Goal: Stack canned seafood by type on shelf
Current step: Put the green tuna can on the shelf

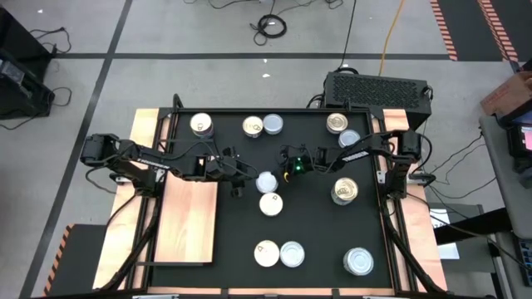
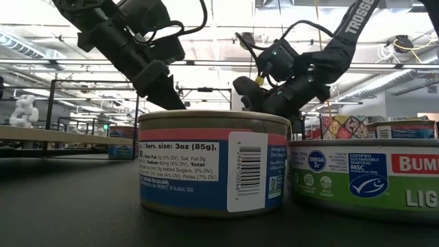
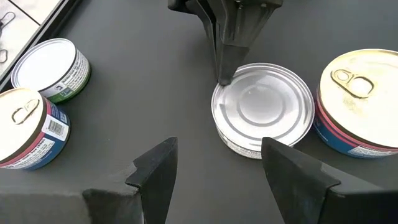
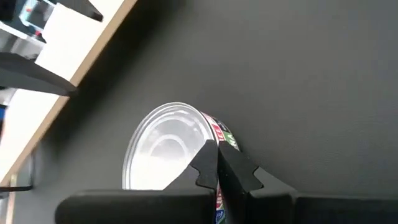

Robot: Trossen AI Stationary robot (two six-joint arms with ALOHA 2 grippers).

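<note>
Surface [image 1: 316,224]: big black mat on the table, tins scattered right across it.
Shelf [image 1: 189,220]: light wooden board lying flat along the mat's left side, and no tin is on it.
Left arm: reaching in from the left, its left pincer [image 3: 214,168] hanging released, fingers [image 3: 155,171] spread wide, just short of the silver-topped tin at mid-mat.
Right arm: coming in from the right, its right pincer [image 4: 217,168] clenched, tips pressed together with nothing between them, and those tips are down on the rim of that same tin.
Silver-topped tin [image 3: 262,109]: upright at the centre of the mat, plain ringed metal top, sitting between the two pincers.
Cream-topped tin [image 1: 271,203]: just in front of the silver one, very close; whether they touch I cannot tell.
Back row: cream tin [image 1: 201,124] near the left corner, a cream and silver pair [image 1: 263,125] side by side, two more [image 1: 342,129] toward the right.
Front row: cream and silver pair [image 1: 279,253] touching, one larger silver tin [image 1: 359,262] off to the right.
Lone tin [image 1: 345,191]: right of centre, pull-tab top.
</note>
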